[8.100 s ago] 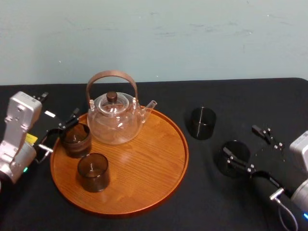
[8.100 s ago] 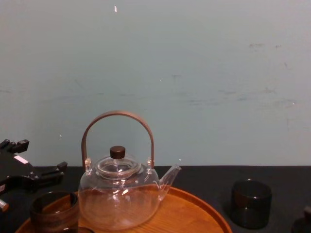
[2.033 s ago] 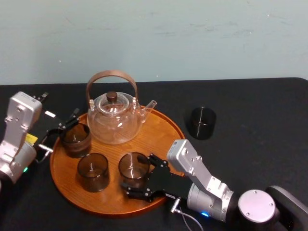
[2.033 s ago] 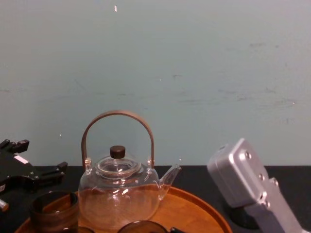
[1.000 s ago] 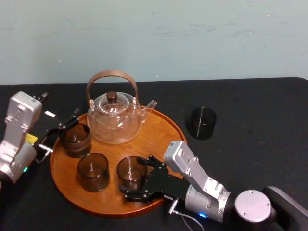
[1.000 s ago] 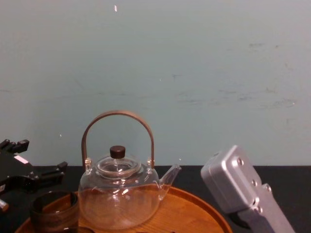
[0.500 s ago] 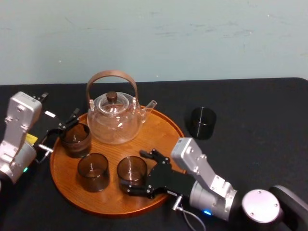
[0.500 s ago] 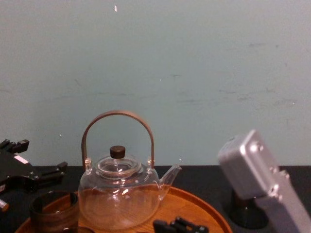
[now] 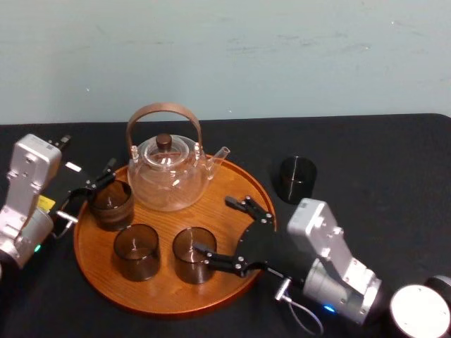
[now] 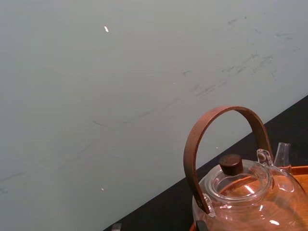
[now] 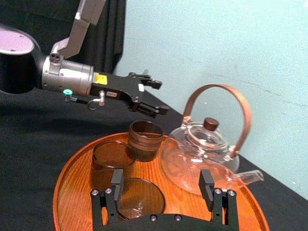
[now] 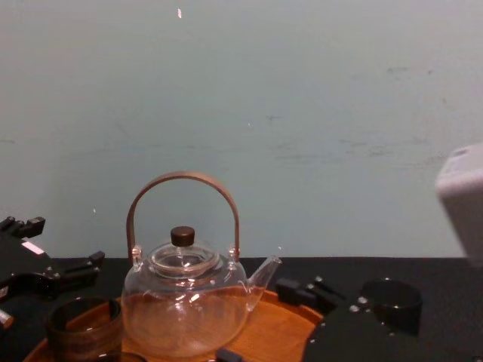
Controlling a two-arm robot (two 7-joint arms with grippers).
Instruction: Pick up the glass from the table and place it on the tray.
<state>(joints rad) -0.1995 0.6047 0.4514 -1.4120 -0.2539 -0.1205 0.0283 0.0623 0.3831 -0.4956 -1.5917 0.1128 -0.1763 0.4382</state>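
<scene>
The round wooden tray [image 9: 220, 189] carries a clear teapot [image 9: 168, 171] and three smoky brown glasses. The nearest glass [image 9: 194, 254] stands upright at the tray's front middle; in the right wrist view this glass [image 11: 139, 198] is just inside one fingertip, untouched. My right gripper [image 9: 230, 231] is open over the tray's right half, to the right of that glass, and holds nothing. Another glass [image 9: 296, 179] stands on the black table right of the tray. My left gripper [image 9: 90, 191] is parked open at the tray's left edge beside the back-left glass [image 9: 110, 203].
A third tray glass [image 9: 136, 251] stands left of the nearest one. The teapot's arched brown handle [image 12: 183, 197] rises high at the tray's back. The black table [image 9: 380, 155] runs to a pale wall behind.
My right gripper has opened wide, let go of the nearest glass on the tray and drawn back to the right. The left arm has not moved.
</scene>
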